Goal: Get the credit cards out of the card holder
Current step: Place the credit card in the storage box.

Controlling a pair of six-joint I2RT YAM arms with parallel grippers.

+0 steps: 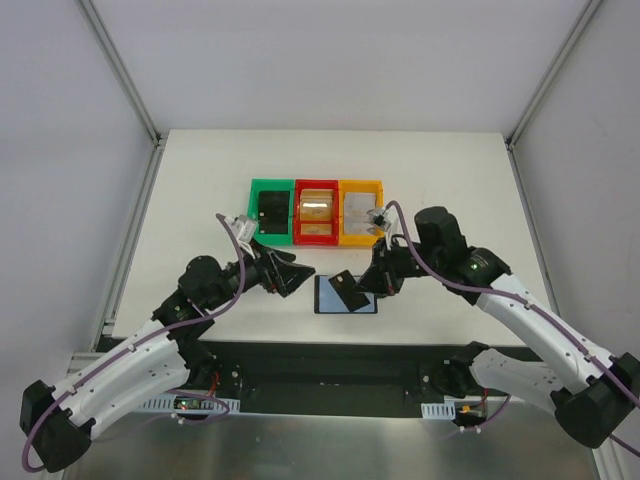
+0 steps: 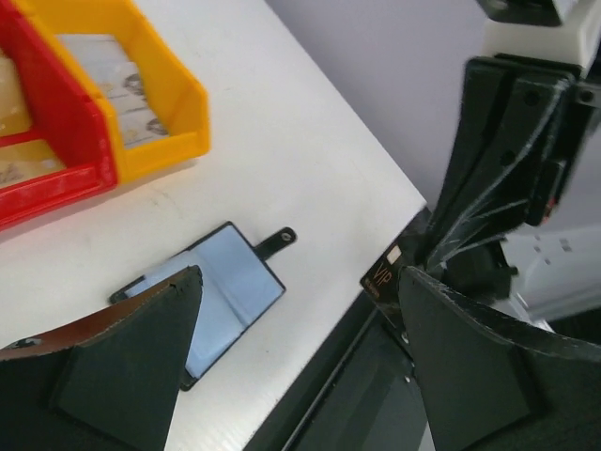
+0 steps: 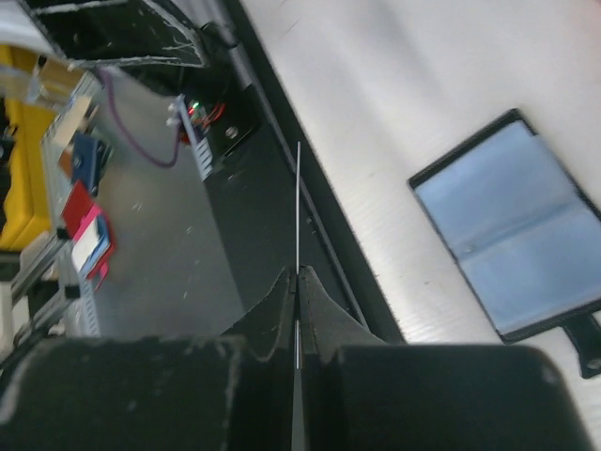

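Observation:
The card holder [image 1: 328, 298] lies open on the table near the front edge, its bluish-grey panels up; it also shows in the left wrist view [image 2: 225, 282] and the right wrist view [image 3: 512, 230]. My right gripper [image 1: 372, 283] is shut on a thin black credit card [image 1: 347, 290] with gold "VIP" lettering [image 2: 383, 278] and holds it high above the holder. The right wrist view shows the card edge-on [image 3: 298, 202] between the shut fingers [image 3: 298, 274]. My left gripper [image 1: 300, 276] is open and empty, just left of the holder, jaws wide apart [image 2: 299, 282].
Three bins stand in a row behind the holder: green [image 1: 256, 212] with a black object, red [image 1: 299, 212] with a tan-gold card, yellow [image 1: 378, 190] with pale grey cards. The yellow bin [image 2: 178, 94] and red bin [image 2: 56, 178] show in the left wrist view. The table's front edge is close.

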